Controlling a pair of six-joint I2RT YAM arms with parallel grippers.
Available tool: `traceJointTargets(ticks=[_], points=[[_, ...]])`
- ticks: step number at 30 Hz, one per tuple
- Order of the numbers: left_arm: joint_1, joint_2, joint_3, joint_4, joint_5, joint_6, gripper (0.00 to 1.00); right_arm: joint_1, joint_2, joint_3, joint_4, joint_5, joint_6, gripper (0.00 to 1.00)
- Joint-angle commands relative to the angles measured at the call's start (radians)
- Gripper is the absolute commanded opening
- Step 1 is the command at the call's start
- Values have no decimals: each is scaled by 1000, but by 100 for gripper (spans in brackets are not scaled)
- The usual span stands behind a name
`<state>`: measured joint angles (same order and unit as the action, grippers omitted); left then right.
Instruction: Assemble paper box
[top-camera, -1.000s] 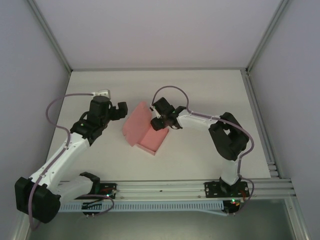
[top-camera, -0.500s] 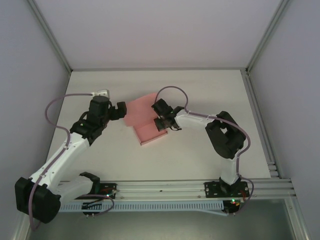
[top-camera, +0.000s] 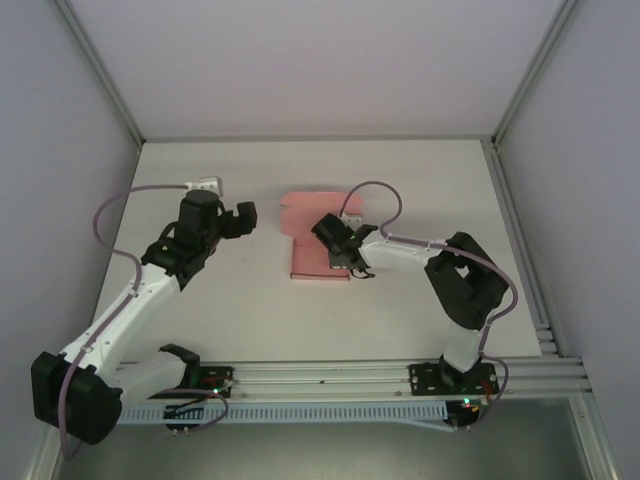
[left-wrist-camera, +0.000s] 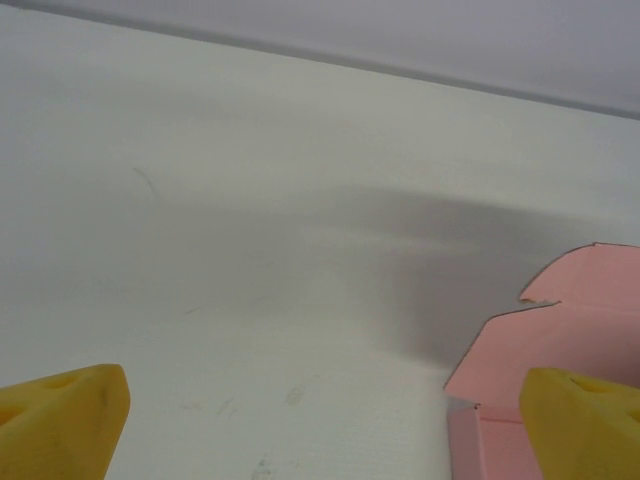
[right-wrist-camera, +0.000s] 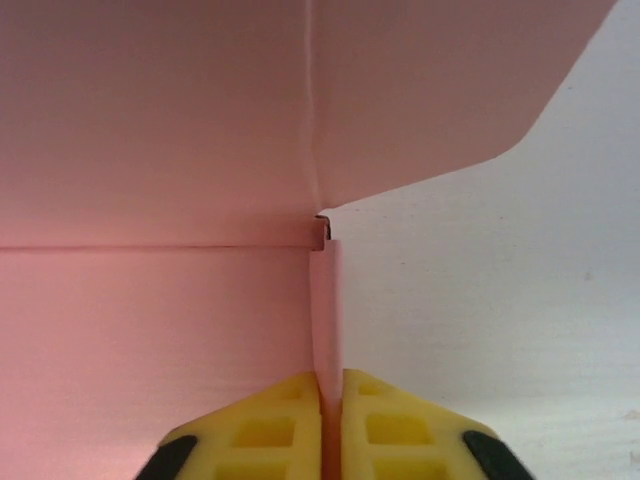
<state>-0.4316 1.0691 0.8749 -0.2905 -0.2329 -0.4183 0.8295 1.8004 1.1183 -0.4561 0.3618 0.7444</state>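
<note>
The paper box (top-camera: 312, 240) is pink card, lying open in the middle of the table with its shallow tray near and its lid flap (top-camera: 312, 204) standing at the far side. My right gripper (top-camera: 340, 256) is at the tray's right side. In the right wrist view that gripper (right-wrist-camera: 331, 385) is shut on the thin right wall (right-wrist-camera: 326, 300) of the box, with the tray floor (right-wrist-camera: 150, 330) to its left. My left gripper (top-camera: 247, 216) hovers left of the box, open with nothing between its fingers. In the left wrist view the left gripper (left-wrist-camera: 322, 425) has the box (left-wrist-camera: 560, 340) at lower right.
The white table (top-camera: 200, 180) is bounded by grey walls on three sides. An aluminium rail (top-camera: 330, 375) runs along the near edge and another down the right side (top-camera: 520, 240). There is bare table left and right of the box.
The right gripper closed on the box's right wall and swung the box round, so it now sits square with the lid flap at the far side. The left arm hardly moved.
</note>
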Motion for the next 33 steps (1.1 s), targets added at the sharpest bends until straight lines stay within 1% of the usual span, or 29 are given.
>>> traceJointTargets(ticks=[1,3,4,5,6,7,9,11,12,13,15,16,17,20,22,25,28,30,31,33], points=[[7,37,-7,78,111,72,100,8,-41,-10,-27,63,26,14],[10,67,-3,99,180,114,100,6,-56,-8,-34,70,-2,20],[10,85,4,106,210,132,100,7,-66,-3,-44,82,-17,26],[13,105,12,109,236,143,100,7,-83,0,-47,89,-31,38],[14,125,21,111,264,159,100,5,-100,1,-47,92,-53,41],[16,144,35,114,304,189,100,4,-121,2,-43,99,-73,41],[24,190,52,136,395,264,100,-9,-171,4,-22,97,-141,51],[26,245,83,140,455,356,100,-40,-230,-1,24,87,-224,66],[27,275,100,134,469,398,100,-64,-260,-9,65,59,-283,74],[28,308,122,125,474,430,100,-95,-285,-25,116,3,-347,83],[34,377,186,81,485,483,100,-174,-323,-35,183,-133,-425,94],[36,415,231,39,500,497,99,-218,-331,-35,213,-230,-474,98],[36,445,267,5,519,515,98,-253,-331,-33,233,-321,-521,100],[36,519,322,-42,564,591,96,-316,-292,11,233,-529,-663,100],[36,564,342,-60,582,636,92,-333,-247,53,203,-604,-736,100],[39,619,368,-88,624,684,87,-356,-159,119,131,-604,-765,97],[40,659,388,-101,637,696,77,-371,-97,158,96,-628,-782,91],[40,673,395,-104,644,705,69,-375,-75,171,91,-627,-779,86],[41,679,399,-109,649,707,64,-376,-65,182,74,-623,-778,85],[40,681,405,-115,653,707,51,-376,-51,200,33,-618,-778,80]])
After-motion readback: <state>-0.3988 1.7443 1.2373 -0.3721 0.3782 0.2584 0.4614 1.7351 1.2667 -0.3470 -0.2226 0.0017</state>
